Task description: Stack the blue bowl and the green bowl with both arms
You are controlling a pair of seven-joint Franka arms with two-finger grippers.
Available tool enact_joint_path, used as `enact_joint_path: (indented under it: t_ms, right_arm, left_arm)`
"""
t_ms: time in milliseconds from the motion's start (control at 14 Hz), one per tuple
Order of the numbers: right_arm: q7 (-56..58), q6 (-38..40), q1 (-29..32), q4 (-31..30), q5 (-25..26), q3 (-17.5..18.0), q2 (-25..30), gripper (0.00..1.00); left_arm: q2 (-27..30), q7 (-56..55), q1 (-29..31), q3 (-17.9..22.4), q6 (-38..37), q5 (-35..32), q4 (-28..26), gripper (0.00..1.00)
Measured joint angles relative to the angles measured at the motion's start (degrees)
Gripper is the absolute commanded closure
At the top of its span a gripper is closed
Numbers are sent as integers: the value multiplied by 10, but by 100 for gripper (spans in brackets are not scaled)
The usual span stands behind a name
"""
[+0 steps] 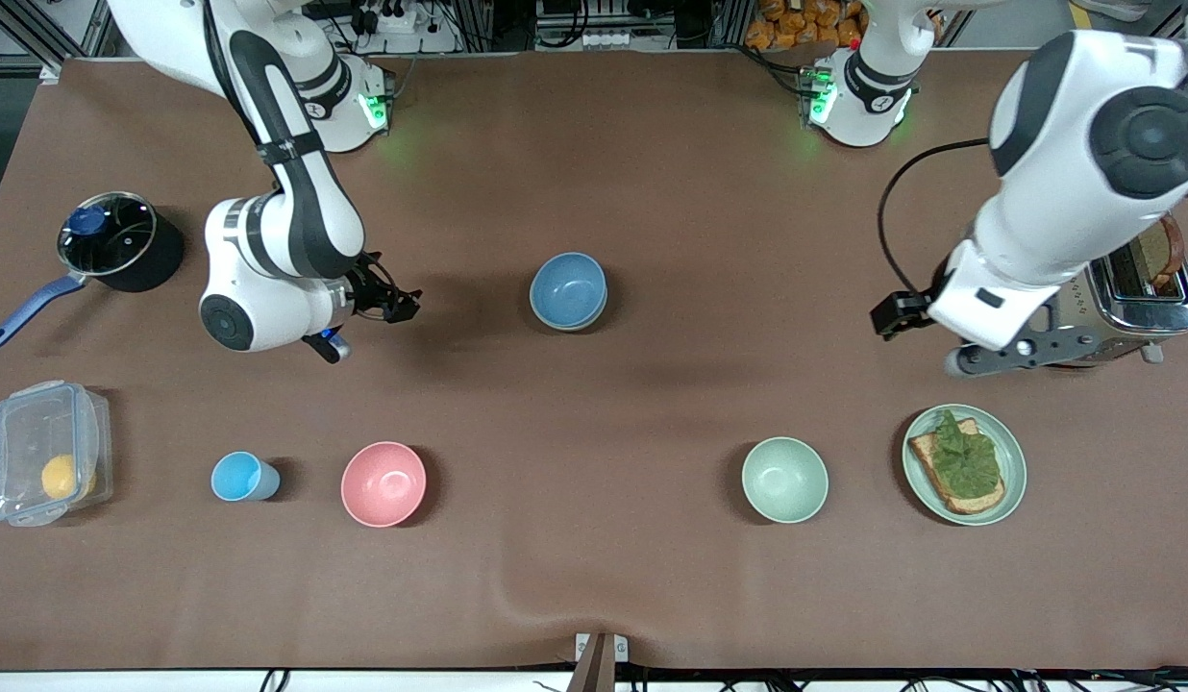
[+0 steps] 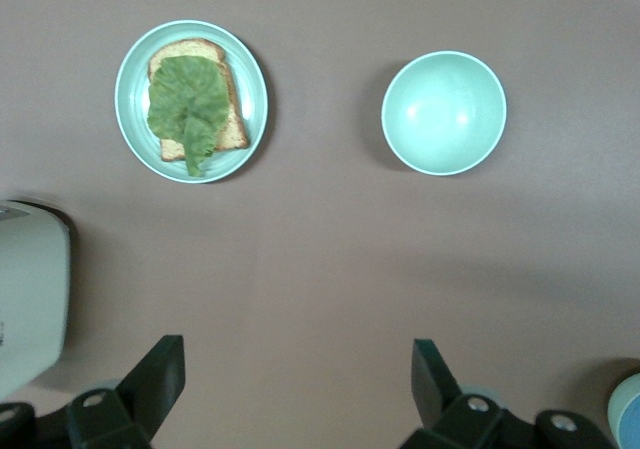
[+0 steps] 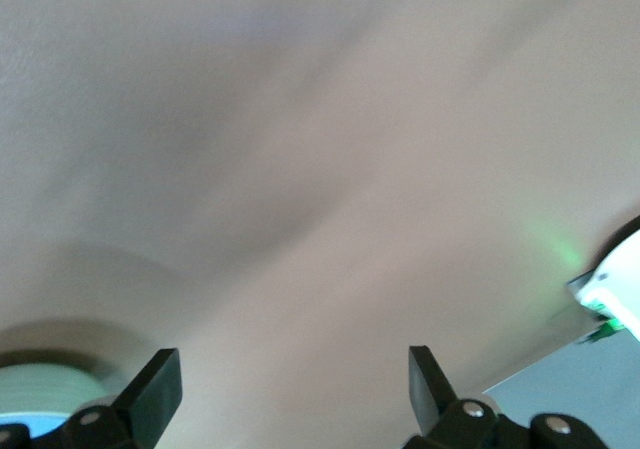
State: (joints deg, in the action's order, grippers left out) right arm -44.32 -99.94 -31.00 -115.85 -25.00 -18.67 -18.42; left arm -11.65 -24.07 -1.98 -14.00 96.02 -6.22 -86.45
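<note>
Brown cloth covers the table, and I'm reading it from the bottom of the frame upward. Low in the frame sit a pink bowl and a paler mint bowl. That mint one is my worry, since it's easily mistaken for the task's green.

At mid-frame the blue bowl sits with a greenish rim peeking out under its lower edge. I judge that to be the green bowl, already nested beneath.

The right gripper hangs beside the stack toward the right arm's end, jaws wide and empty. The left gripper hangs toward the left arm's end, also wide and holding nothing. A low sweep by either arm could clip the stack and unseat the blue bowl.
</note>
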Motion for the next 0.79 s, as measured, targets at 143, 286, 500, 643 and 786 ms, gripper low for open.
enact_joint_path:
  t_ms: [143,286,500,643,786]
  right_arm:
    - [29,25,22,17,34,0,12,0]
    - [70,73,66,47,52,0,26,0]
    - [97,125,123,94,91,2,37,0]
    - [98,145,155,120,108,31,43,0]
    - [98,163,227,149,132,112,48,0]
  left_arm:
    - [25,53,21,15,-11,26,-8,0]
    - [55,79,17,47,-27,42,-19,0]
    - [87,83,-8,73,-42,56,-31,0]
    - [101,85,-25,86,-60,57,-33,0]
    - [113,95,-30,90,-66,58,-36,0]
